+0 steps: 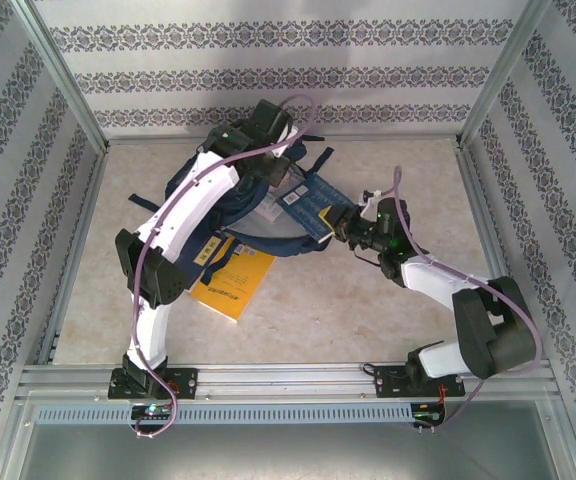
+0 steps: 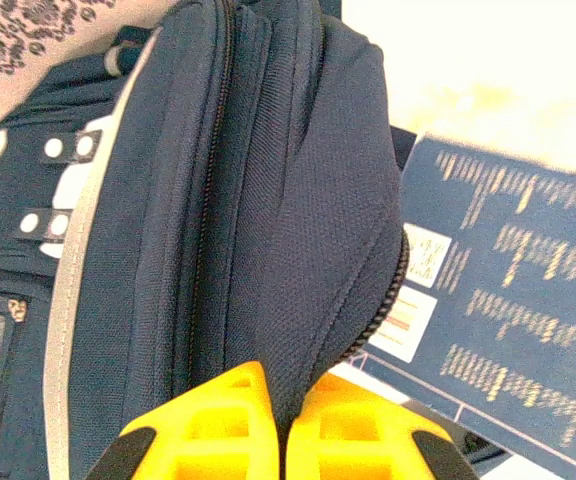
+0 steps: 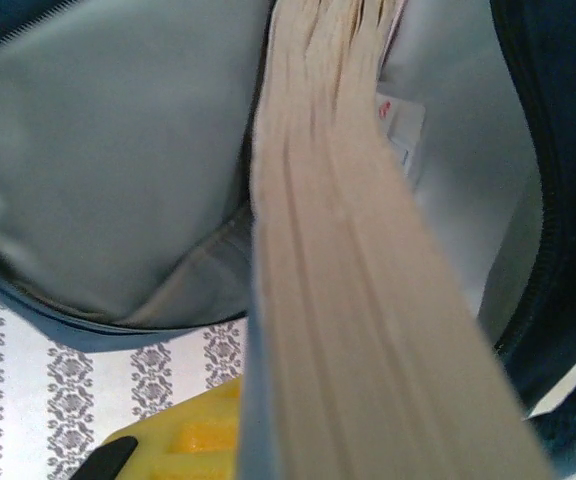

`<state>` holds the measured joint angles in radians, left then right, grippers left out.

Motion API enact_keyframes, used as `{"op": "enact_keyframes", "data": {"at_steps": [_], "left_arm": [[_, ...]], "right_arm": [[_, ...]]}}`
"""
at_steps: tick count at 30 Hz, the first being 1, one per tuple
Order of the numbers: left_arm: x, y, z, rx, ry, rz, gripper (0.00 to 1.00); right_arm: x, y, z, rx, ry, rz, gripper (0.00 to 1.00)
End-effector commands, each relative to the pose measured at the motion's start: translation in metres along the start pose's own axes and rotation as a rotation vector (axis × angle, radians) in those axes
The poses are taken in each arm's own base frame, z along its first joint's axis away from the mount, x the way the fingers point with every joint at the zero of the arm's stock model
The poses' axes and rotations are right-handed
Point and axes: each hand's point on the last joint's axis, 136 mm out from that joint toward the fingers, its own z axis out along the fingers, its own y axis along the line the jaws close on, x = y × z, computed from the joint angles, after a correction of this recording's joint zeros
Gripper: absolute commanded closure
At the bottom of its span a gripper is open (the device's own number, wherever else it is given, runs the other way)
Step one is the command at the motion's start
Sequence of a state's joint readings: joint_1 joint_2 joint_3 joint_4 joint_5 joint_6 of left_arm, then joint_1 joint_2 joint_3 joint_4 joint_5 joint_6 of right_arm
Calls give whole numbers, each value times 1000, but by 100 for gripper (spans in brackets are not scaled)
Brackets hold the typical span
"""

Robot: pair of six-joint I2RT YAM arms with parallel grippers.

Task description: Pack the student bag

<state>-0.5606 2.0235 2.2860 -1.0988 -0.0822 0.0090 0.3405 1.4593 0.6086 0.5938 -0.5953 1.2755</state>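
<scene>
Currently: student bag (image 2: 278, 220) lies at the back-middle of the table (image 1: 368, 320), under the left arm. Main zip open, mouth turned toward the right arm. Pale grey lining shows inside in the right wrist view.

Blue book (image 1: 306, 208) sits partly in the mouth, its page edge seen against the lining. Its printed cover sticks out just beside the zip. Yellow book (image 1: 233, 282) lies flat on the table outside the bag, on its near side, partly under the bag's strap.

Left arm: elbow raised, forearm reaching over the bag, wrist bent down. The left gripper (image 2: 286, 405) is clamped on a fold of navy fabric at the zip edge, yellow fingers pressed together.

Right arm: comes in low from the right. The right gripper (image 1: 342, 222) pinches the blue book at its outer end.
</scene>
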Motion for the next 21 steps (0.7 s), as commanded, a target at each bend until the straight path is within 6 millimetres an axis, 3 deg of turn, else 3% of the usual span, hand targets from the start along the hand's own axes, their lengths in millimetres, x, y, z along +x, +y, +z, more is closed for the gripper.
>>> {"op": "enact_keyframes", "data": {"at_steps": [1,5,9,17,20,21], "left_arm": [[-33,-4,-51,51,-160,-38,100],[-31,-8,-50,71,-151,-44,100],[-32,-14,-51,112,-154,-63,100],[-39,-25,-51,177,-174,-93,100],[-42,-32,-47,212,-178,-96,100],[-44,-32,-46,213,-179,-98,100]], "right_arm": [[2,39,15,-126,10,-108,100],[-2,60,41,-176,18,-108,100],[-10,72,83,-195,34,-103,100],[-46,39,195,-93,9,28,100],[-57,44,226,-114,-12,15,96],[-59,49,234,-131,-17,9,89]]}}
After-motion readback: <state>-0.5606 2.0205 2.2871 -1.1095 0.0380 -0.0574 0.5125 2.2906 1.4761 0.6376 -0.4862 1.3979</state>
